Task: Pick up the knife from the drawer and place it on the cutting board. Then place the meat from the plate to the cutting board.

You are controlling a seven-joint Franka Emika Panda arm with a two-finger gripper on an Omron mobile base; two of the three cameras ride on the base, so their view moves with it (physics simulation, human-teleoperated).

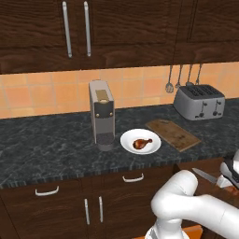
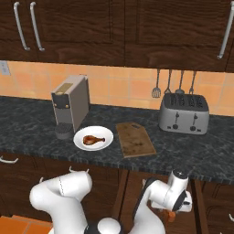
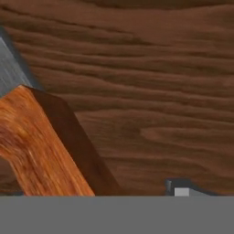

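While the meat [image 1: 142,143] lies on the plate [image 1: 127,140] beside the cutting board [image 1: 173,134], the gripper [image 3: 98,194] — grip state indiscernible — hovers at the knife [image 1: 205,175] in the drawer [image 3: 151,77].

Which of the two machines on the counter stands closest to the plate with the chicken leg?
The tall grey coffee machine, just left of the plate. The toaster sits farther off, beyond the cutting board.

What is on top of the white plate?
A glossy brown drumstick lies on the plate, alone. Whatever is beneath the meat is covered.
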